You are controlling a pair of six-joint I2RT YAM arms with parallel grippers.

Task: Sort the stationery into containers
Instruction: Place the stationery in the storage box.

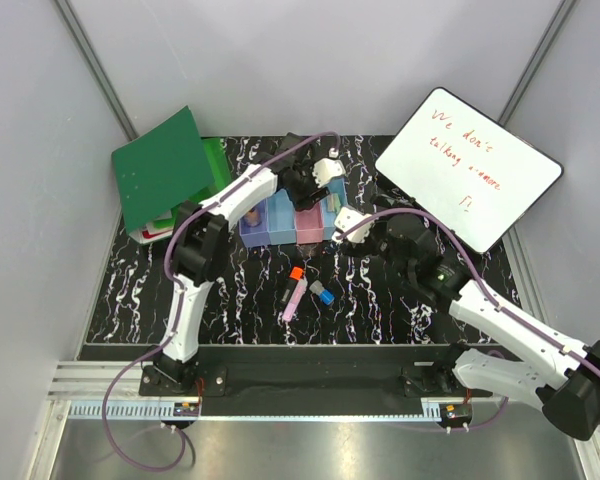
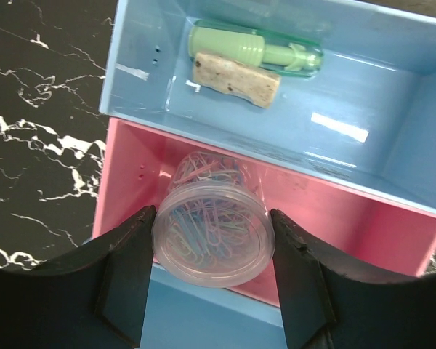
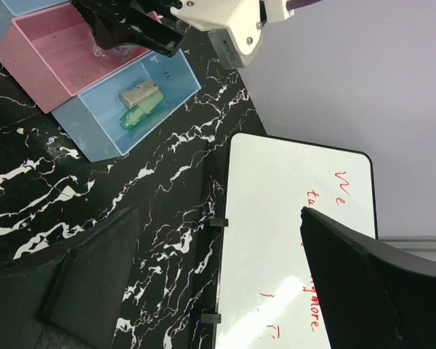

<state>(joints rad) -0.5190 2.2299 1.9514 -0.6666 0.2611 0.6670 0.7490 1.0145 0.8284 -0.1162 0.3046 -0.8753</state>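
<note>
The left tool (image 2: pixel 212 251) clamps a clear tub of paper clips (image 2: pixel 207 211) just above the pink bin (image 2: pixel 349 218); depositing is underway, and release seems next. The right tool (image 3: pixel 214 240) stands wide, empty.

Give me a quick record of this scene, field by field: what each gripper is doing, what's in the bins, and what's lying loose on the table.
left gripper: shut on a clear tub of paper clips, held over the pink bin
right gripper: open, holding nothing, above the table near the whiteboard
light blue bin beside the pink one: green highlighter and a beige block
loose on table: pink marker, blue piece, dark piece
</note>
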